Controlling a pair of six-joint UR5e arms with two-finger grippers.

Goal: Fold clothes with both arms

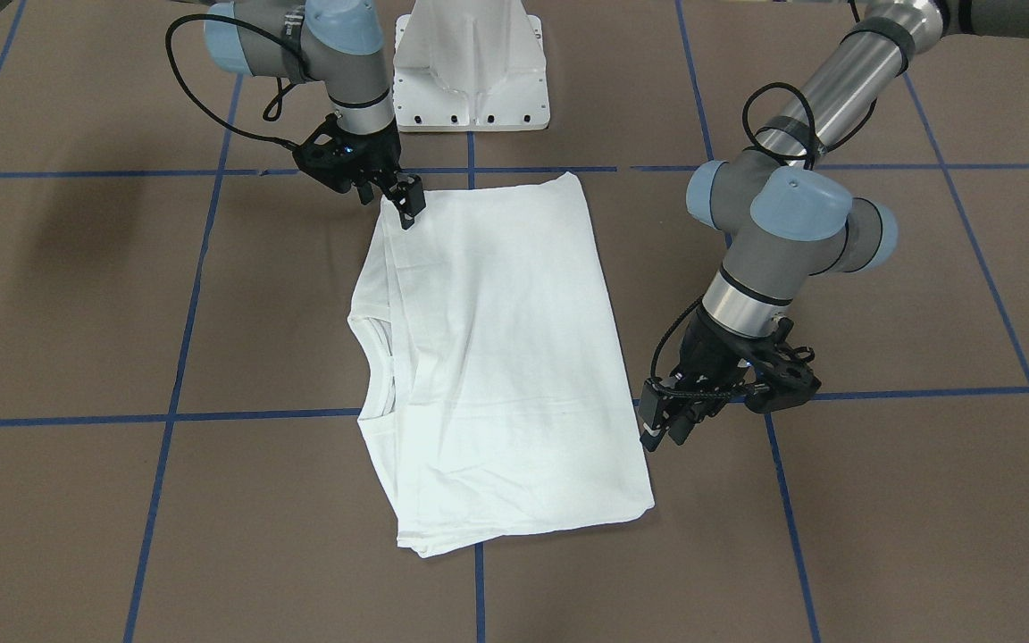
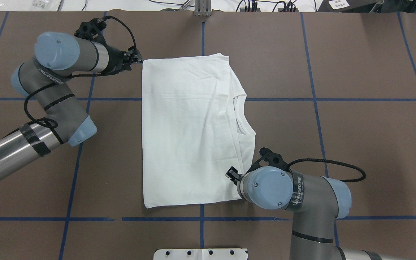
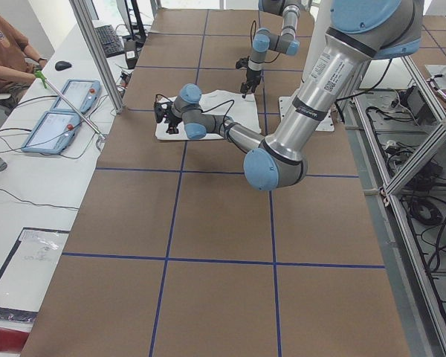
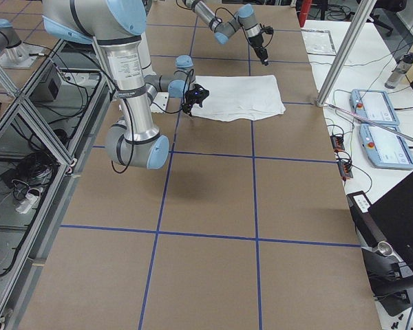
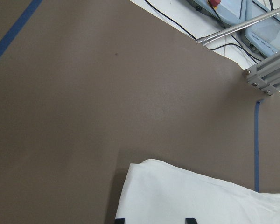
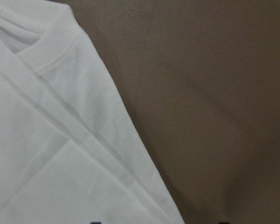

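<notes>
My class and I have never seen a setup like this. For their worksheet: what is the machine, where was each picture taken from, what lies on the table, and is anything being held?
It is one robot with two jointed arms, each ending in a two-finger gripper. Four pictures come from fixed cameras: one facing the robot across the table, one above and behind it, one at each table end. The other two come from cameras on the wrists, hence the close-ups. On the brown table lies one white T-shirt, folded into a long rectangle. The left gripper is at its far corner, the right gripper at the opposite corner, near the robot's white base. In the wrist views each gripper's fingertips sit apart, so both look open and nothing seems held.
</notes>
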